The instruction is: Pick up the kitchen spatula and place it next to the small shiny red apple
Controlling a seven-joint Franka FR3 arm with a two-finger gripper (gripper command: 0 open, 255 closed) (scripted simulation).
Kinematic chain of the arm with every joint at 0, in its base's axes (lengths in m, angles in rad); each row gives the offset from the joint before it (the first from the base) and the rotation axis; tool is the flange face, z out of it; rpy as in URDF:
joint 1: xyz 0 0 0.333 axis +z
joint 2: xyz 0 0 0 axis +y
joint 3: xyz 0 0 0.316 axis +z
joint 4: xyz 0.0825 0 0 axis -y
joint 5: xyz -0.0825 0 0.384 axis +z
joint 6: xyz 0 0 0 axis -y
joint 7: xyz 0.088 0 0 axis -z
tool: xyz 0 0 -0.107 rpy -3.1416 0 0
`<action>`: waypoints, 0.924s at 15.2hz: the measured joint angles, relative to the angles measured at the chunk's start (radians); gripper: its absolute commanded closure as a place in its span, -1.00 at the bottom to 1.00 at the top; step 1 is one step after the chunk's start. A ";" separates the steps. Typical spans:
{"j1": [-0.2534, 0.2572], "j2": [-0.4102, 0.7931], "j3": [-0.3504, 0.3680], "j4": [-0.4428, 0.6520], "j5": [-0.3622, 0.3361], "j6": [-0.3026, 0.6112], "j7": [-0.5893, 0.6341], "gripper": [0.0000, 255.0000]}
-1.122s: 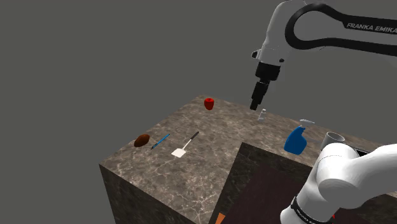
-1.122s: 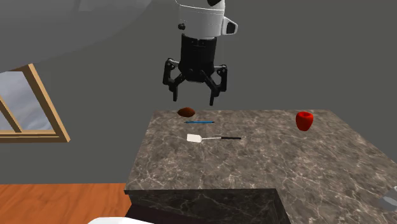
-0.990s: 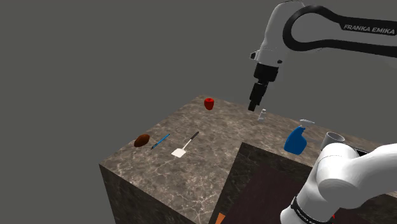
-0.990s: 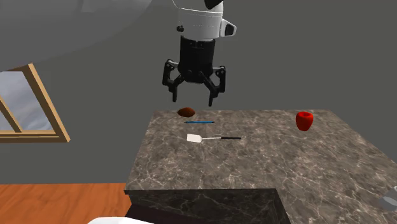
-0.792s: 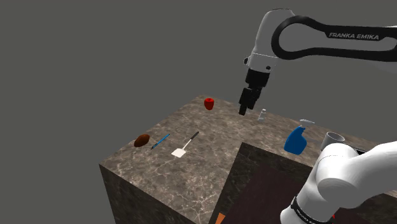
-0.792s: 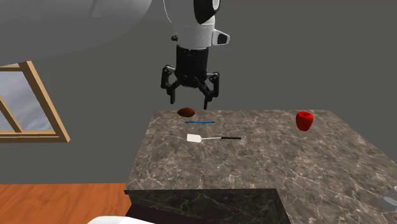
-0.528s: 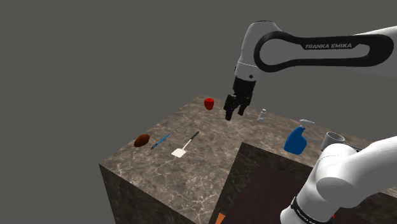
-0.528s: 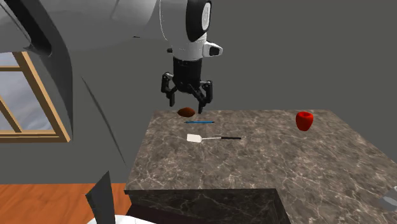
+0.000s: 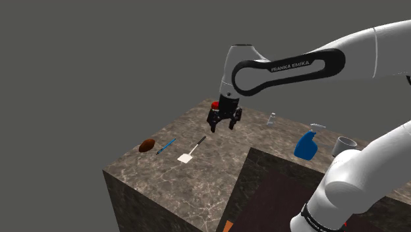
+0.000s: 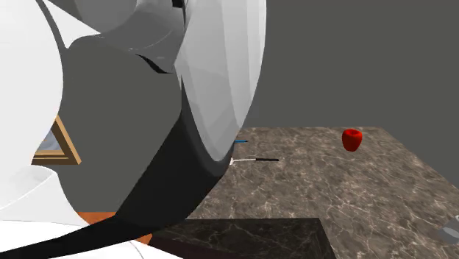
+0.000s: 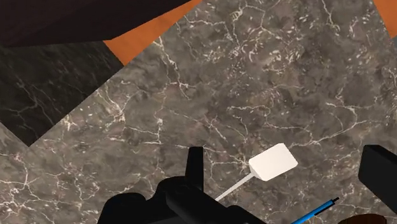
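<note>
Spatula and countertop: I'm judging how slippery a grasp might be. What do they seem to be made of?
Spatula: matte white flat blade on a thin handle, white near the blade; plastic or painted metal, the look leaves it open. Countertop: dark grey-brown stone, marble-like, judging by its pale branching veins; little gloss.

A house interior: dark marble counter (image 9: 209, 166), orange wood floor (image 11: 137, 44), wood-framed window (image 10: 70, 147), blue spray bottle (image 9: 305, 145).
</note>
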 measured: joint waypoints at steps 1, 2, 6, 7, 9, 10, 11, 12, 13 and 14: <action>-0.009 0.027 0.011 -0.004 -0.006 0.031 0.041 -1.00; -0.018 0.066 0.024 0.019 -0.015 0.049 0.086 -1.00; -0.051 0.226 0.062 0.071 -0.069 0.154 0.270 -1.00; -0.058 0.269 0.067 0.096 -0.088 0.172 0.316 -1.00; -0.065 0.343 0.074 0.127 -0.124 0.210 0.412 -1.00; -0.069 0.375 0.073 0.147 -0.141 0.219 0.455 -1.00; -0.071 0.414 0.071 0.162 -0.161 0.240 0.501 -1.00; -0.070 0.456 0.068 0.191 -0.183 0.249 0.550 -1.00; -0.072 0.494 0.061 0.217 -0.201 0.257 0.591 -1.00; -0.070 0.531 0.053 0.244 -0.219 0.265 0.632 -1.00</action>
